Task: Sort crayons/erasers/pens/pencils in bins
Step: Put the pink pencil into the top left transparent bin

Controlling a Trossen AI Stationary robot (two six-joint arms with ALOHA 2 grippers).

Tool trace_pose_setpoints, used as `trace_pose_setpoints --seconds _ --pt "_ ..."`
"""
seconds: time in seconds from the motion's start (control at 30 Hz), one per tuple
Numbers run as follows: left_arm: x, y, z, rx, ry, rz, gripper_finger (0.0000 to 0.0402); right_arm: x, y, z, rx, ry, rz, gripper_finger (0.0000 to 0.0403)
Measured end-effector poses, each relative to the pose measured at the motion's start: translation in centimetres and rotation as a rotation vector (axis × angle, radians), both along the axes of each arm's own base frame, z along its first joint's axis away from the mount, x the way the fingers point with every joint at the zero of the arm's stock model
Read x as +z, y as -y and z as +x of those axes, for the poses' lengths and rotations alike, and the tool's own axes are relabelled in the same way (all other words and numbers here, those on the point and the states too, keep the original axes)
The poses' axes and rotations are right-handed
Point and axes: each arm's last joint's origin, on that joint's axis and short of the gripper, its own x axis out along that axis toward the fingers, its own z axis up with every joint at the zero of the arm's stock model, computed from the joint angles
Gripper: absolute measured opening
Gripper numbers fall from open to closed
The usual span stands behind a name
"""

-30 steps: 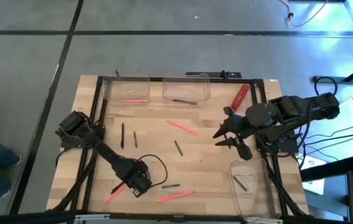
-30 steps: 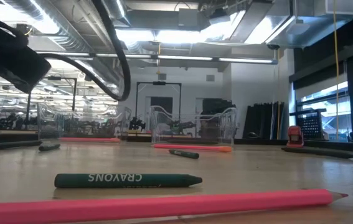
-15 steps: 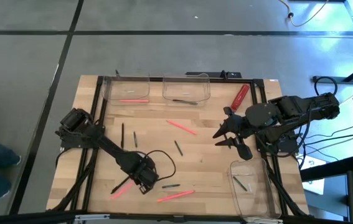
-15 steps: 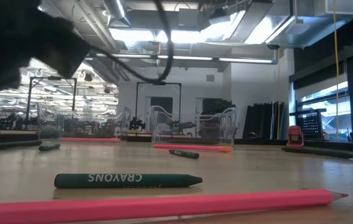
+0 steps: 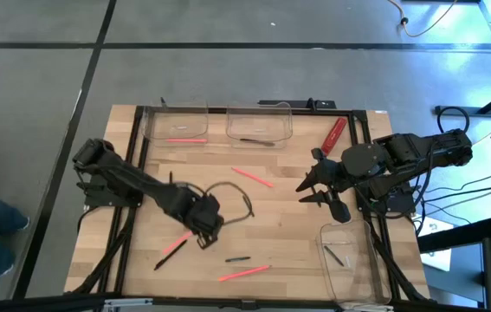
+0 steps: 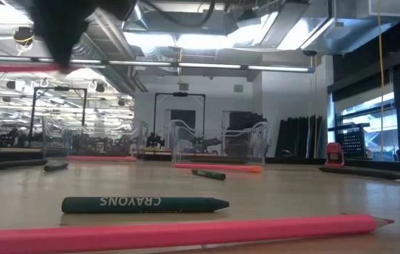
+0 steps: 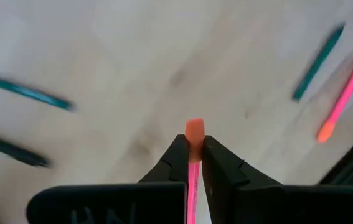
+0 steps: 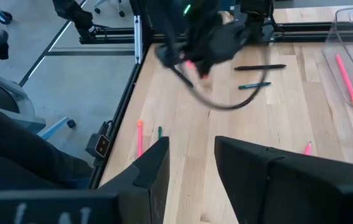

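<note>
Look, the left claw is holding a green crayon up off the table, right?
Not quite: the left claw is shut on a pink pencil, not a green crayon. The left wrist view shows it. The green crayon lies on the table.

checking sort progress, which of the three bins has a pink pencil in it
The far-left bin: a pink pencil lies in it. The middle bin and near-right bin hold only dark sticks.

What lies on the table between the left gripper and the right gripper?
In the high view, only one pink pencil and one dark crayon lie between the left gripper and the right gripper; otherwise bare wood.
</note>
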Motion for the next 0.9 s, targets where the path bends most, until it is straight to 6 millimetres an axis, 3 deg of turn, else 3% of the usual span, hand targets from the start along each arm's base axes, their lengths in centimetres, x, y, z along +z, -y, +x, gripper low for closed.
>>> trace_pose_setpoints --seconds 0.17,0.33,0.7,0.9 --pt "3.9 -3.8 -1.6 0.009 0.044 0.138 0.0014 0.0 0.0 0.0 0.000 0.000 0.000 0.0130" --pt "6.3 -8.5 -3.2 -0.057 0.031 0.261 0.0014 0.0 0.2 0.1 -0.065 0.012 -0.037 0.0130" --pt "7.6 -19.4 -5.0 -0.094 -0.113 0.534 0.0014 0.1 1.1 0.2 -0.322 0.062 -0.188 0.0130" --pt "8.4 -25.3 -5.1 -0.196 -0.088 0.717 0.0014 0.2 1.2 0.2 -0.377 0.074 -0.220 0.0130"
